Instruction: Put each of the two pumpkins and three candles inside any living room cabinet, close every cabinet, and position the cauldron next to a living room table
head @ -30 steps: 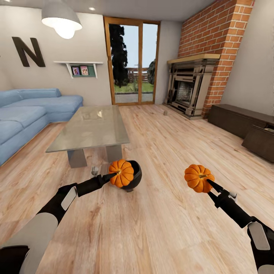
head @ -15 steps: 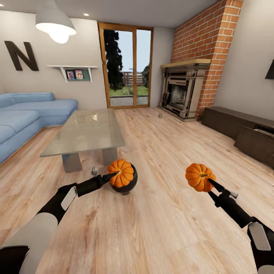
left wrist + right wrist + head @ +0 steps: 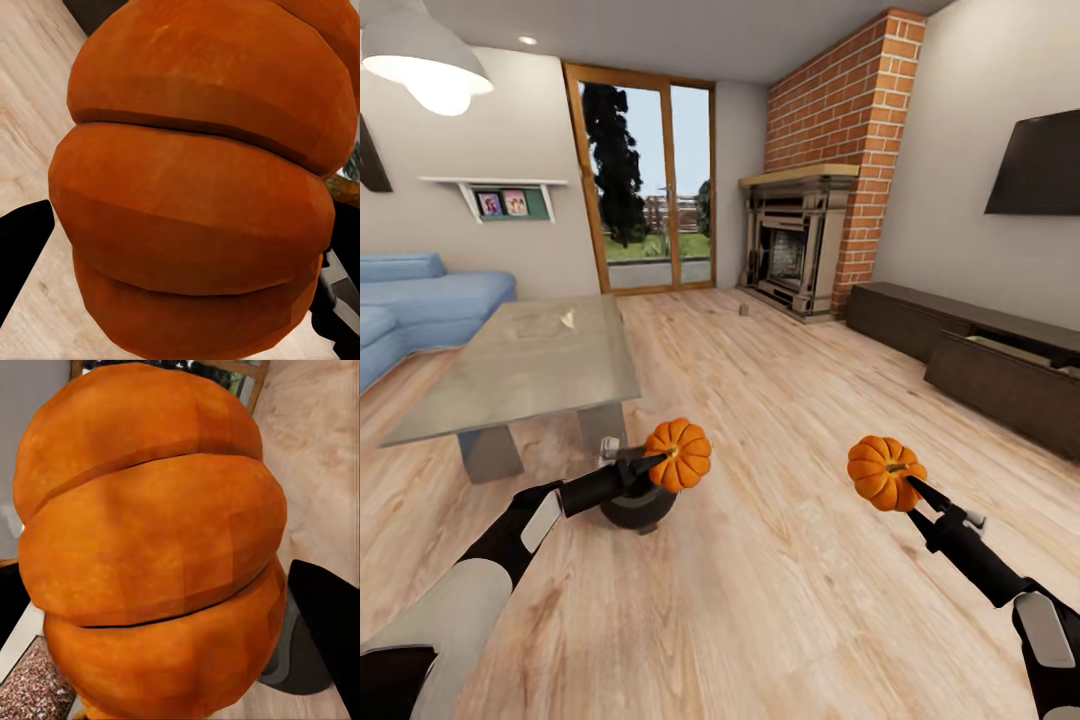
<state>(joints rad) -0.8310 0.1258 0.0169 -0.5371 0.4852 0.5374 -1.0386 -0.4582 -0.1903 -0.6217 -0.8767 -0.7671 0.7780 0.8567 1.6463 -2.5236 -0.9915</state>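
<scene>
Carry step: left claw (image 3: 656,464) clamps one pumpkin (image 3: 678,455), right claw (image 3: 903,486) clamps the other pumpkin (image 3: 882,472), cabinet (image 3: 1000,378) with open drawer at 2 o'clock, so drive there next.

Black arms, pale grey panels (glossy)

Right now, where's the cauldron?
Head view: the cauldron sits on the wood floor low left of centre, just below the left gripper's pumpkin, near the glass coffee table's front leg.
</scene>
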